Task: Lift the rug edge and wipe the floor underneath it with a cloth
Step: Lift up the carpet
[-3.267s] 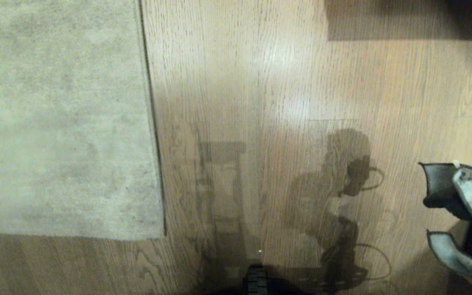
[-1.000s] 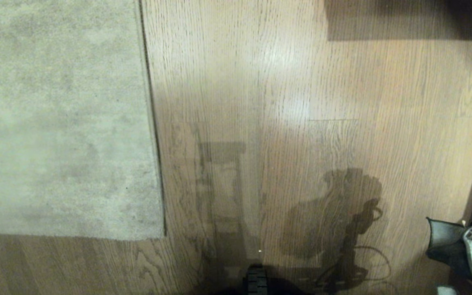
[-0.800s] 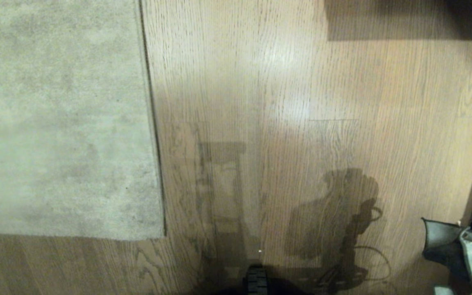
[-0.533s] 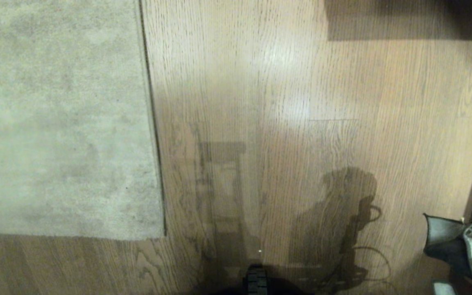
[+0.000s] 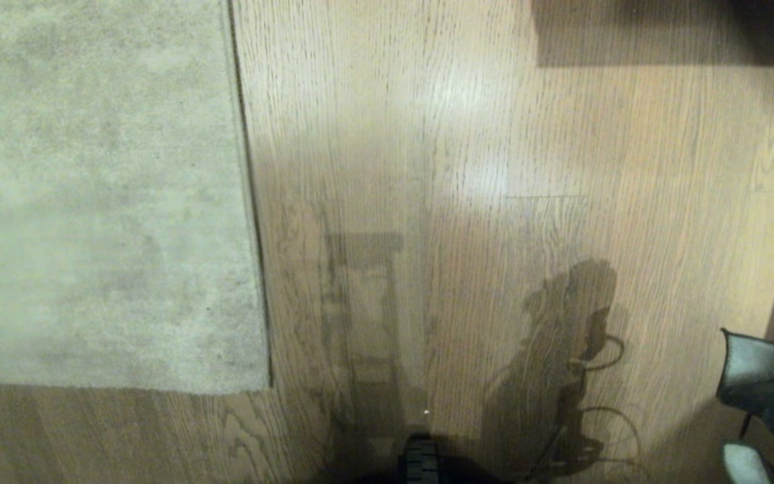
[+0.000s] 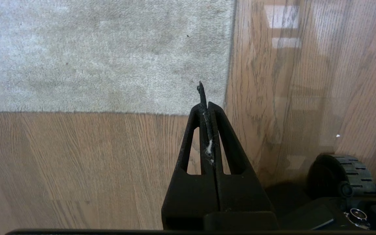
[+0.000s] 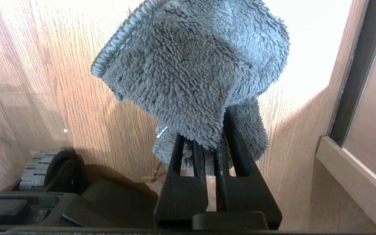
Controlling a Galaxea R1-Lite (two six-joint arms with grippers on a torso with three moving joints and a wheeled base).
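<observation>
The pale grey-beige rug (image 5: 98,195) lies flat at the left, its straight rug edge (image 5: 252,222) and near corner (image 5: 267,386) resting on the light wood floor (image 5: 494,168). In the left wrist view my left gripper (image 6: 206,107) is shut and empty, hovering near the rug corner (image 6: 227,109). My right gripper (image 7: 207,137) is shut on the cloth (image 7: 194,68), a fluffy grey-blue rag hanging over the floor (image 7: 60,81). In the head view the cloth (image 5: 763,386) shows at the lower right edge; neither gripper is visible there.
A base wheel (image 5: 420,460) shows at the bottom centre of the head view, and also in the wrist views (image 6: 341,174) (image 7: 49,169). A furniture panel with a ledge (image 7: 354,169) stands close to the right of the cloth. A dark shadow (image 5: 669,33) lies at the far right.
The cloth has sunk towards the lower right corner of the head view, further out of frame, and the arm's shadow on the floor shifted with it. The rug has not moved.
</observation>
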